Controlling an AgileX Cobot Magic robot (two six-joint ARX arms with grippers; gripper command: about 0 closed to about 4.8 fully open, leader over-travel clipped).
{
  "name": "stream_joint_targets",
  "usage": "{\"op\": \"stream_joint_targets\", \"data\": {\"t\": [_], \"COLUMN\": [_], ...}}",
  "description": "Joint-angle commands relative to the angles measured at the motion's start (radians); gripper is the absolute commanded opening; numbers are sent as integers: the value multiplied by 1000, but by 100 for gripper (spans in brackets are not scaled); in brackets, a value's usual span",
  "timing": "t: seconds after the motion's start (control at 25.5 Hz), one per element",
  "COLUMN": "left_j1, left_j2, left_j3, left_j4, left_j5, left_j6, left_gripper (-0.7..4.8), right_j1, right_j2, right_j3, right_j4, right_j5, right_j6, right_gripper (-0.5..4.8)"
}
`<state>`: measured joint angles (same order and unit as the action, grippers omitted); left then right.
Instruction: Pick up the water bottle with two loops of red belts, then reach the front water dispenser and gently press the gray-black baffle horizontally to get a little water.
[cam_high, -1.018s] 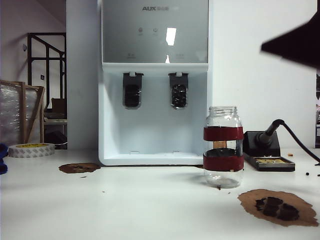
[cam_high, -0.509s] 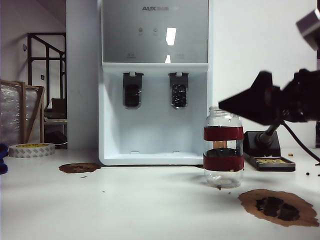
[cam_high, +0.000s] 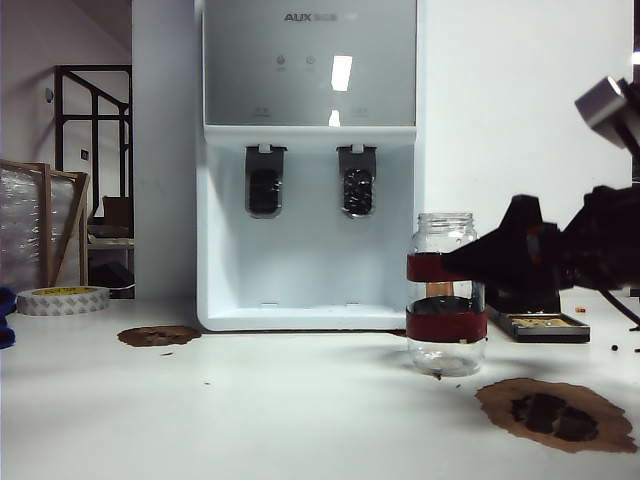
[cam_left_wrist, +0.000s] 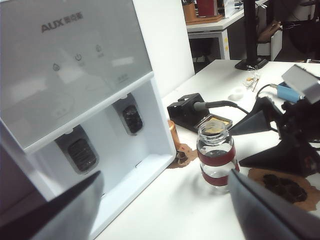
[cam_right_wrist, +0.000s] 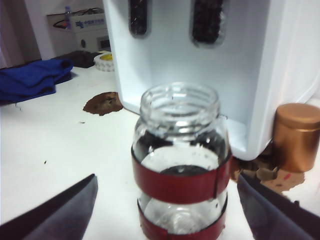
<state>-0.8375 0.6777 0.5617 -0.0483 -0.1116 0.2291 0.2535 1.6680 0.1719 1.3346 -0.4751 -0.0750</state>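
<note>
The white table (cam_high: 250, 410) carries the water dispenser (cam_high: 310, 160) at its far middle. The water bottle (cam_high: 446, 295) stands to the right, nearer than the dispenser. A tape roll (cam_high: 62, 300) lies far left beside a blue cloth (cam_right_wrist: 32, 80). A brown patch (cam_high: 158, 336) sits left of the dispenser's base, a larger brown patch (cam_high: 555, 412) near right. A black soldering stand (cam_high: 535, 315) sits far right, and a copper cylinder (cam_right_wrist: 296, 136) stands beside the dispenser.
</note>
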Motion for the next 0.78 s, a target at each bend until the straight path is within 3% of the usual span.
{"op": "stream_joint_targets", "data": {"t": [0.04,0.39,0.78], "left_j1": [0,0,1], "left_j2": [0,0,0], "left_j3": [5,5,5], "left_j4": [11,11,8], "left_j5": [-1,0,1], "left_j6": [8,8,10], "left_gripper": [400,400,400], "right_j1": [1,1,15], "right_j2": [47,202,218], "right_j3": [11,107,188], "right_j4": [37,37,32], "right_j5": [8,4,-3], "right_j6": [-2,26,52], "right_gripper": [479,479,479]}}
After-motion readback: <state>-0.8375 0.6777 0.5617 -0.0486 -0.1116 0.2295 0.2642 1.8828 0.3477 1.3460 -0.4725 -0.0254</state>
